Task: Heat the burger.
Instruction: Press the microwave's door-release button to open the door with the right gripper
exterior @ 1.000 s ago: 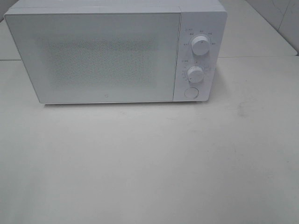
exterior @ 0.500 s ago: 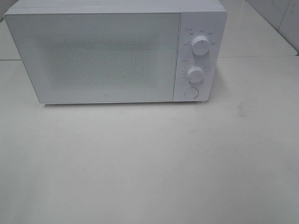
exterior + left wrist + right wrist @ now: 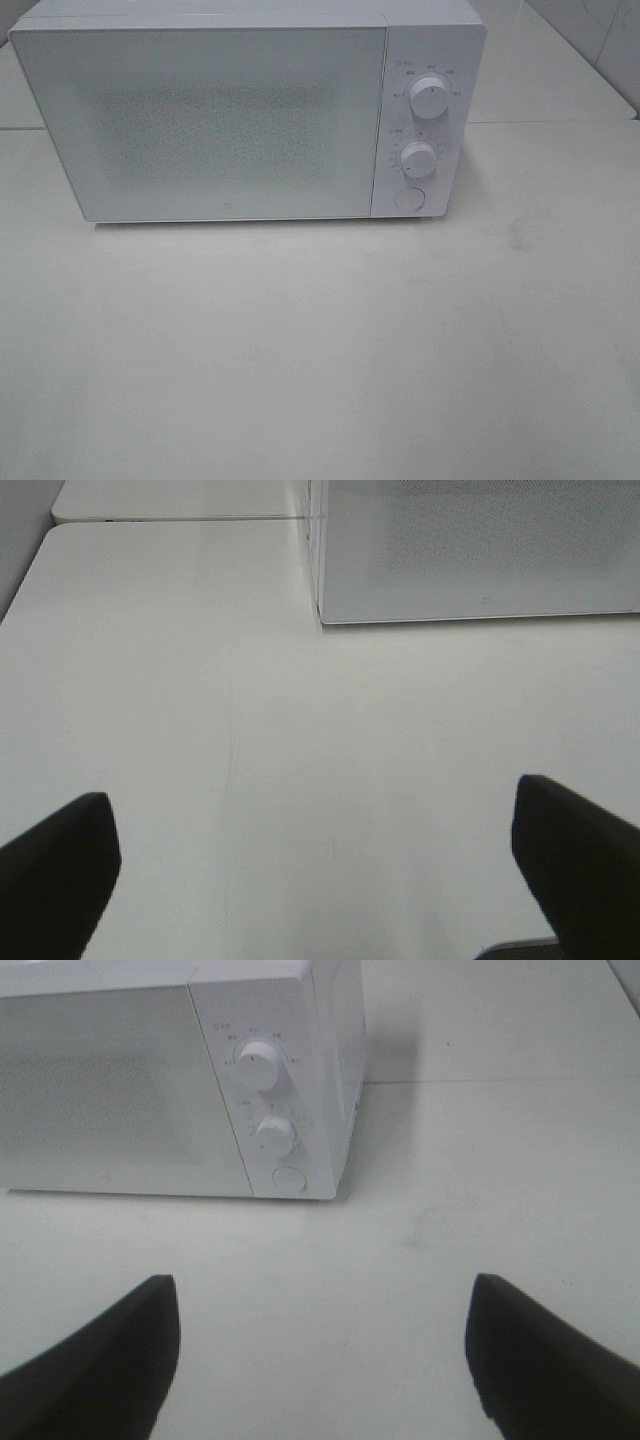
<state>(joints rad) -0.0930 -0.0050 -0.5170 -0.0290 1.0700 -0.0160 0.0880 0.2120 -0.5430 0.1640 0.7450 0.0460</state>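
From the high camera I see a white microwave (image 3: 230, 120) standing toward the far side of the pale table (image 3: 320, 350), with its door (image 3: 200, 125) shut flush against the body. On the panel to the right of the door sit an upper knob (image 3: 429, 100), a lower knob (image 3: 418, 158) and, beneath them, a round button (image 3: 408, 199). I cannot tell where the burger is: none of my views shows it, and the door's speckled window lets nothing through that I can make out. From my left wrist, my left tool (image 3: 310, 800) hangs over bare table with its two dark fingers (image 3: 60, 870) spread wide and nothing between them. The microwave's door-side lower corner lies ahead of it, well apart from the fingertips. From my right wrist, my right tool (image 3: 322, 1285) is likewise spread wide over the table and grips nothing. Ahead of it stands the control end of the microwave, both knobs and the button facing me, and the tool touches none of them.
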